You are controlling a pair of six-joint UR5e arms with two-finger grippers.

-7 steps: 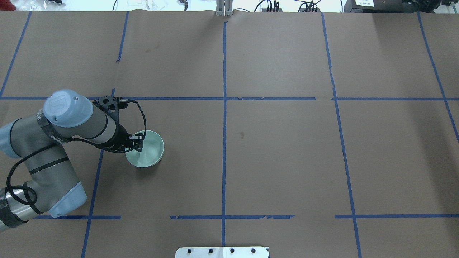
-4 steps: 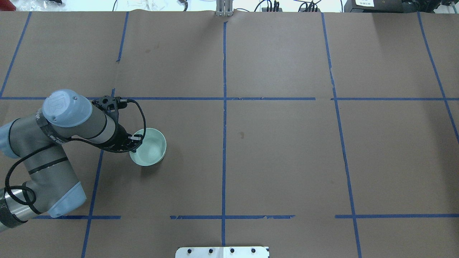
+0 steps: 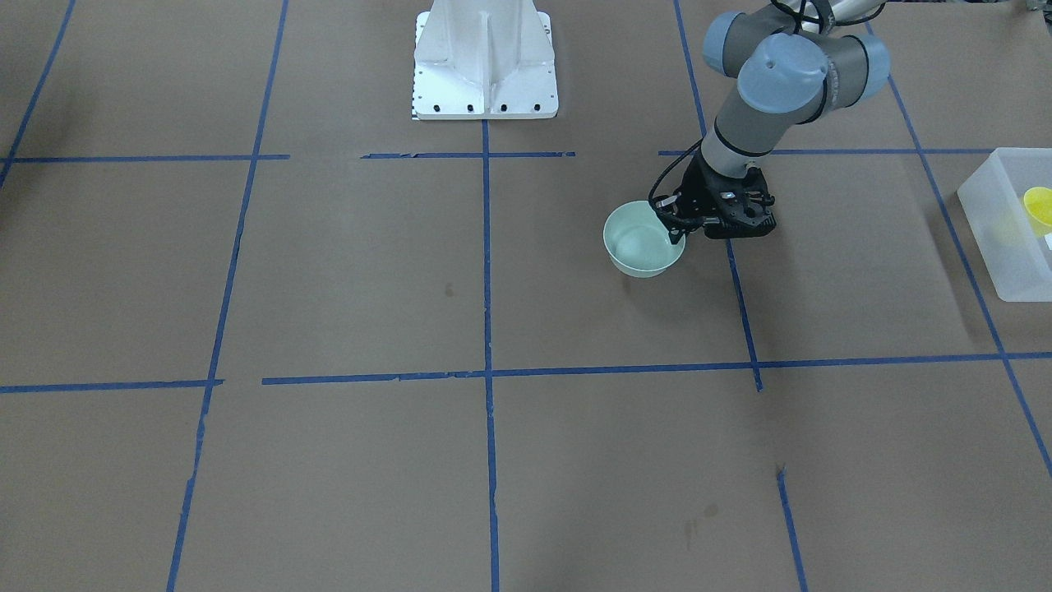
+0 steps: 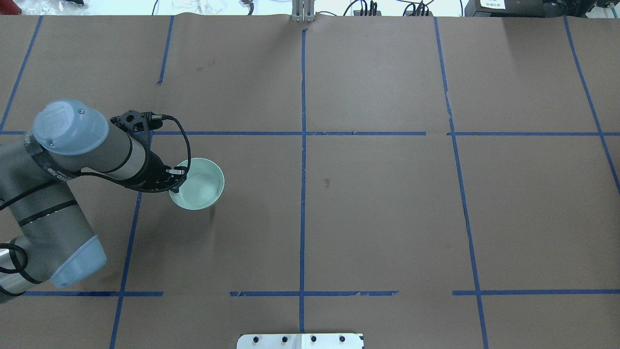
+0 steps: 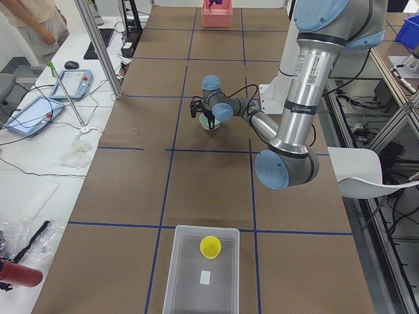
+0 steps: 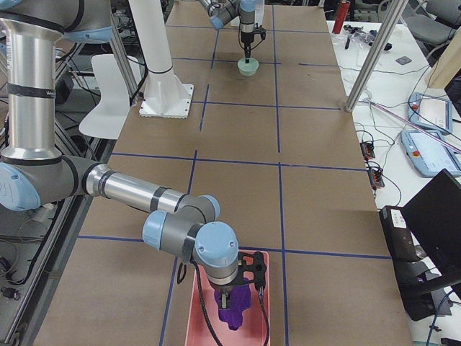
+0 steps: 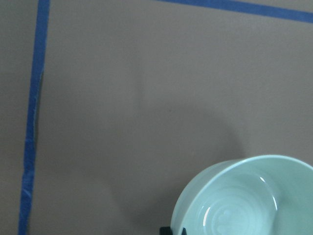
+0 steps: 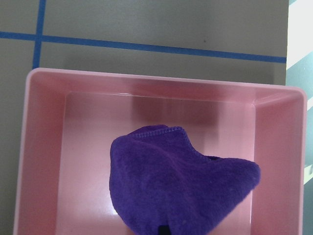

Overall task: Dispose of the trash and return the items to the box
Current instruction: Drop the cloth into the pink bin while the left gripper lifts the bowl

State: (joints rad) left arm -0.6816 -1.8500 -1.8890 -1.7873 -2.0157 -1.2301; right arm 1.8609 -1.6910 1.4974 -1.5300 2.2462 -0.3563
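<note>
Here, brown-paper-covered worktop (image 4: 382, 218) gridded with blue tape lines (image 4: 303, 208); white metal pedestal (image 3: 483, 66) at robot's edge. Left gripper (image 4: 175, 180) clamped on rim of round pale mint-green plastic bowl (image 4: 201, 186); bowl's shadow offset on paper. Small yellow plastic tumbler cup (image 5: 211, 246) inside frosted translucent white rectangular bin (image 5: 173, 275) at worktop's left end. Right gripper (image 6: 232, 299) over pink tray (image 8: 44, 147) holding purple cloth (image 8: 181, 181); fingers nearly closed. White side bench (image 5: 39, 170) alongside.
</note>
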